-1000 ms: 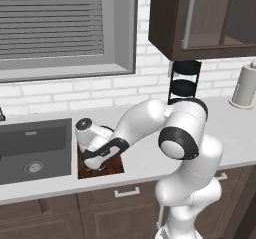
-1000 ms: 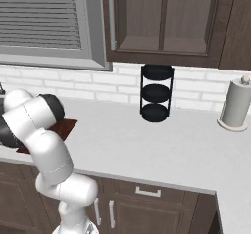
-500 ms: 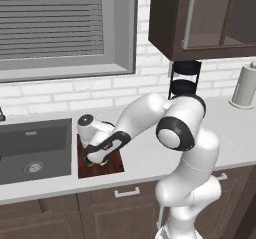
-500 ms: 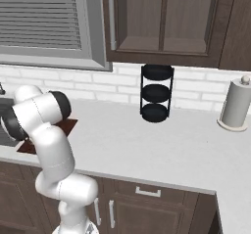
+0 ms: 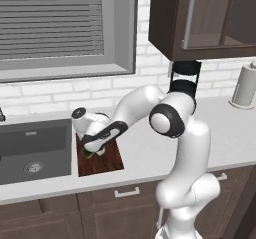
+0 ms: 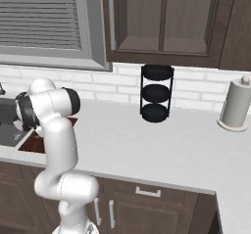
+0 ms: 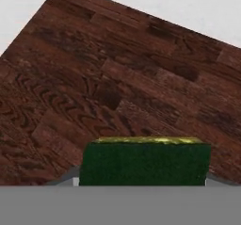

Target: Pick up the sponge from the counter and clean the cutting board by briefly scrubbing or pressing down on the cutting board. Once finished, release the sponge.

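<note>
1. The sponge is a small block with a fuzzy dark green face and a thin yellow layer along its far edge. In the hand view it sits between the sides of the tool, which is clamped on it, with the cutting board right behind it.
2. In the left base view the tool is down over the cutting board, and a bit of green sponge peeks out beneath it, near the board's left side.
3. That view also shows the dark grey sink basin sunk into the desk, just left of the board.
4. The right base view has the arm's body standing in front of the board, so just a sliver of reddish-brown shows at the left, and the desk runs wide and pale to the right.
5. Further right there, a black three-tier rack stands against the white brick wall, and a paper towel roll stands upright near the corner.
6. The board is flat, rectangular, dark reddish wood with swirling grain and plank-like seams; the desk is smooth light grey-white over dark brown cabinet fronts.
</note>
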